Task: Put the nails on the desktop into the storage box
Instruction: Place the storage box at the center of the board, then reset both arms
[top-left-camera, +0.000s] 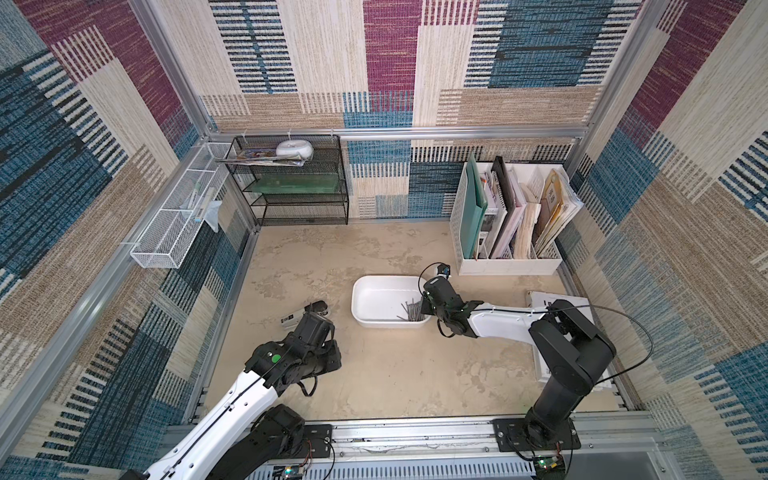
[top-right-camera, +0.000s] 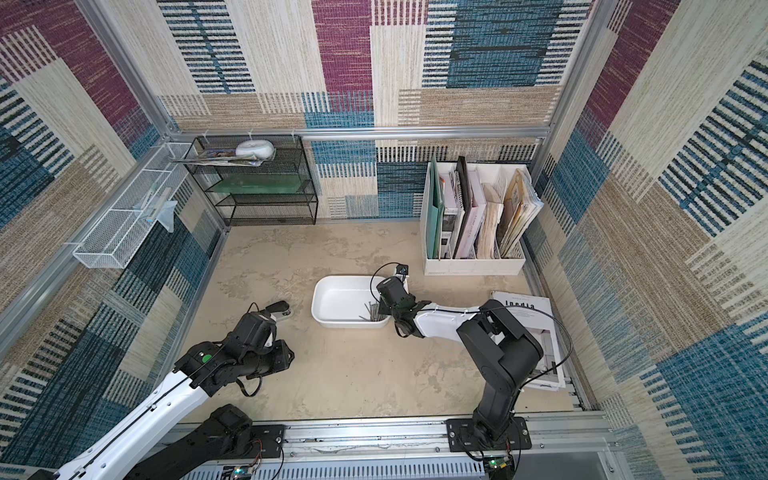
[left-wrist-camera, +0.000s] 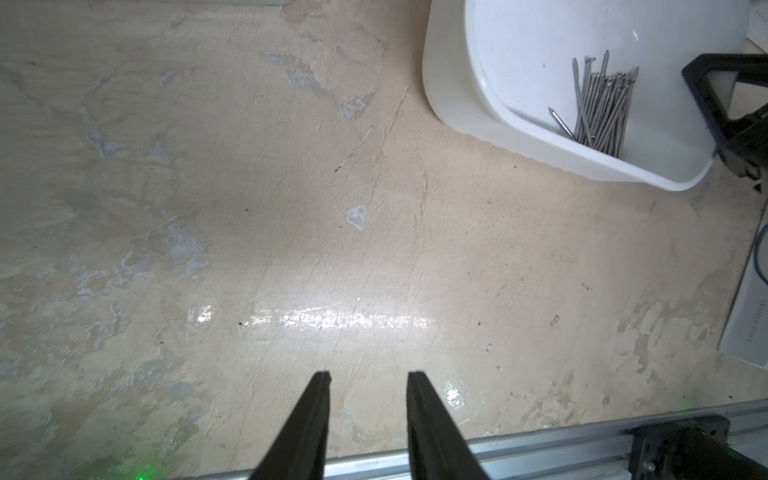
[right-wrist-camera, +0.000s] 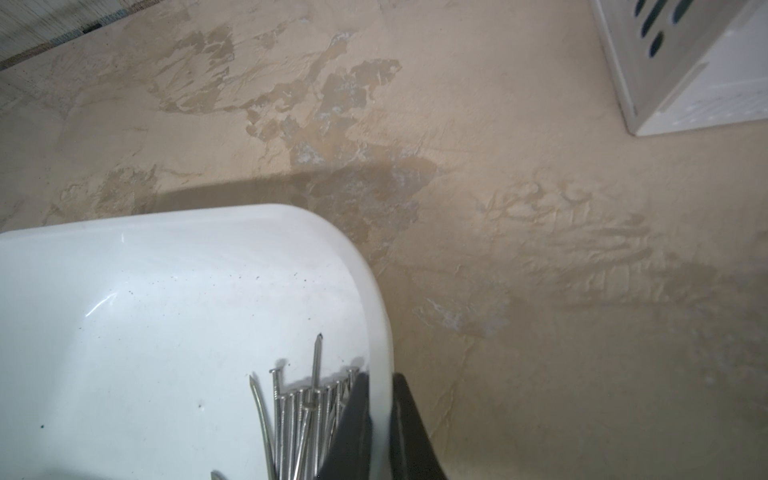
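– Right gripper: why is it seen clamped on the box wall?
– Box is judged to be steadied so; nails are heaped inside, against that wall. Left gripper is held part-spread, empty, above desktop, where no nail is seen.

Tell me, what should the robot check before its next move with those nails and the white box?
1. The nails inside the storage box: bundled in one corner, ok.
2. Stray nails on the desktop: none seen, but the arms hide parts, cannot tell.
3. Right tool free to withdraw: clamped on the storage box wall, one finger inside, one outside, not ok.
4. Left tool empty: open above bare desktop, ok.
5. Storage box resting flat: ok.
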